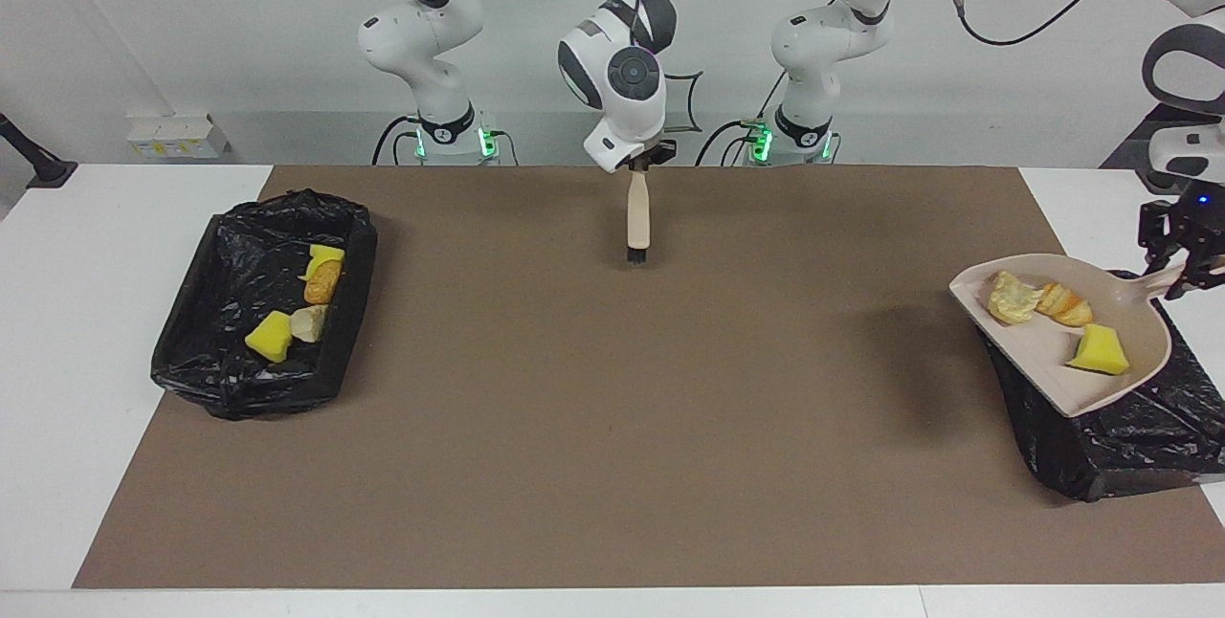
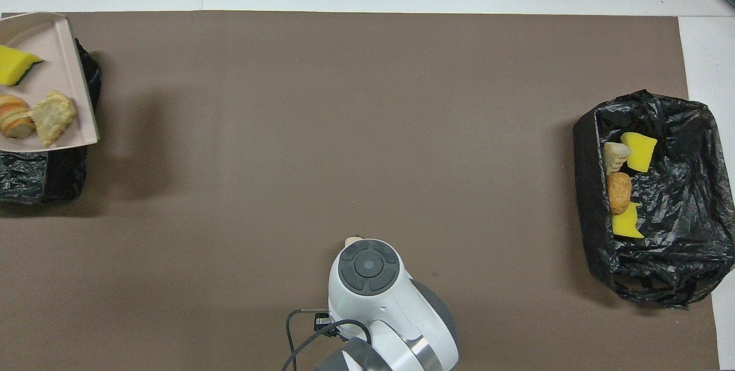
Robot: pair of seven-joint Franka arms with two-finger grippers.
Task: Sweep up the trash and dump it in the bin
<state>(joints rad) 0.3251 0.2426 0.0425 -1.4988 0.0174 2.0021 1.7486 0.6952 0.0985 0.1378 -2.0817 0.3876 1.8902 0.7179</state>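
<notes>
Holding trash [image 1: 1053, 312] over bin [image 1: 1129, 436]; no writing readable.

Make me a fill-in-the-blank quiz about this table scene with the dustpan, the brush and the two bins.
1. The beige plastic dustpan carries ___ pieces of trash.
2. The left claw holds the dustpan over the ___ bin lined with a black bag.
3. The right claw holds the beige brush with its bristles pointing ___.
4. The black-lined bin at the right arm's end holds ___ pieces.

Missing words: three; empty; down; four
</notes>
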